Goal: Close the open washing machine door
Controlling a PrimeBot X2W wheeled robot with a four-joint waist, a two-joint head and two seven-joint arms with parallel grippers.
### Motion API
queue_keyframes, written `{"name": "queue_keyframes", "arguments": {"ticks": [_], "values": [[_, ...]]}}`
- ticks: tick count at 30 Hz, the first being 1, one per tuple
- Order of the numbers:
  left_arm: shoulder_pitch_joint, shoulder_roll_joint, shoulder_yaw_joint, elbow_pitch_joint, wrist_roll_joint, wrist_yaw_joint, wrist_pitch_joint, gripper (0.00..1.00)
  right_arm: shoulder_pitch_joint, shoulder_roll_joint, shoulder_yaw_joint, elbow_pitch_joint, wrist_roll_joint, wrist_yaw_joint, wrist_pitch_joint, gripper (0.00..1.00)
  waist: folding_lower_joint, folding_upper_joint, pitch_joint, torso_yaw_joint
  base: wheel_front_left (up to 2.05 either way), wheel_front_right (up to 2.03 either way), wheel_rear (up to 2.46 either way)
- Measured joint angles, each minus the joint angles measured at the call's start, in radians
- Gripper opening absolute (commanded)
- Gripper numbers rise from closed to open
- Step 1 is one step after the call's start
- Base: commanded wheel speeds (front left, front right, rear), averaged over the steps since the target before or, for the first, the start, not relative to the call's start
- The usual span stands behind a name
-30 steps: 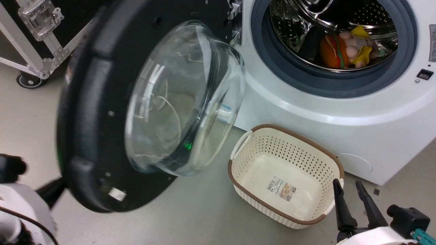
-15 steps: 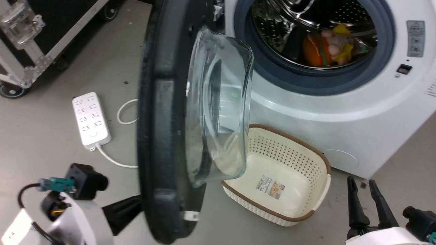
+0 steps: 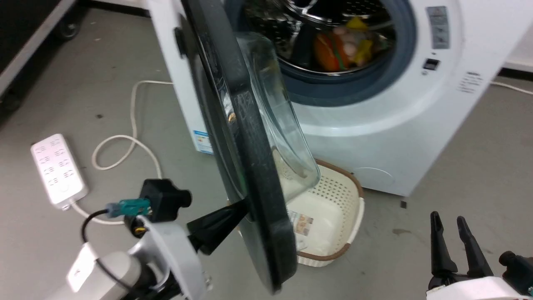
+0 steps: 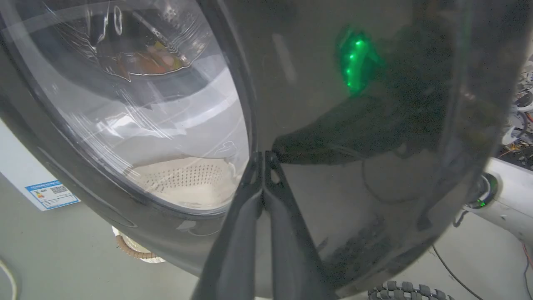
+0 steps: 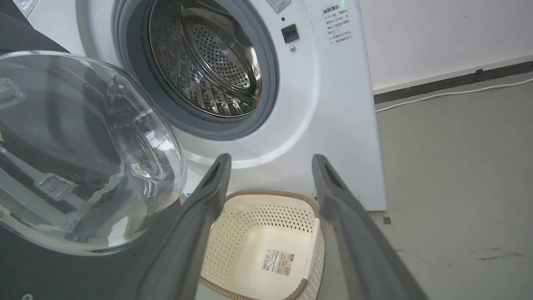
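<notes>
The left gripper (image 3: 245, 205), fingers pressed together and holding nothing, touches its tips to the outer face of the washing machine door (image 3: 239, 125), which stands partly swung out. Beyond the door is the washing machine (image 3: 374, 125). The right gripper (image 3: 447, 217) hangs empty with its fingers spread, the basket (image 3: 337, 204) ahead of it.

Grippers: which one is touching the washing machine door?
The left gripper: its shut fingertips touch the washing machine door. The right gripper is open, clear of it.

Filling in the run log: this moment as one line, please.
left tool: shut, tips against washing machine door outer face | door: partly open | right tool: open, empty | basket: floor, near door
</notes>
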State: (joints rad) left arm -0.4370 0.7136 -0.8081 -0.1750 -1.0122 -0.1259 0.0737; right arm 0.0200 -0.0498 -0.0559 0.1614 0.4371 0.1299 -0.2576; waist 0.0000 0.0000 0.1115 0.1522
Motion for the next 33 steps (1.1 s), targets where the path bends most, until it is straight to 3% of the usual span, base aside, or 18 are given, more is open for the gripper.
{"name": "queue_keyframes", "arguments": {"ticks": [10, 18, 33], "values": [[-0.180, -0.163, -0.091, 0.228, 0.002, 0.000, -0.090, 0.00, -0.019, 0.000, 0.011, -0.017, 0.015, 0.000, 0.000, 1.00, 0.0000, 0.0000, 0.033, -0.151, 0.00, 0.00, 0.00], [-0.287, -0.255, -0.076, 0.435, 0.028, 0.021, -0.145, 0.00, -0.024, 0.000, 0.019, -0.026, 0.042, 0.000, 0.000, 1.00, 0.0000, 0.0000, 0.061, -0.290, 0.00, 0.00, 0.00], [-0.529, -0.322, -0.034, 0.714, 0.123, 0.133, -0.171, 0.00, -0.024, 0.000, 0.041, -0.053, 0.086, 0.000, 0.000, 1.00, 0.0001, 0.0001, 0.145, -0.463, 0.00, 0.00, 0.00]]}}
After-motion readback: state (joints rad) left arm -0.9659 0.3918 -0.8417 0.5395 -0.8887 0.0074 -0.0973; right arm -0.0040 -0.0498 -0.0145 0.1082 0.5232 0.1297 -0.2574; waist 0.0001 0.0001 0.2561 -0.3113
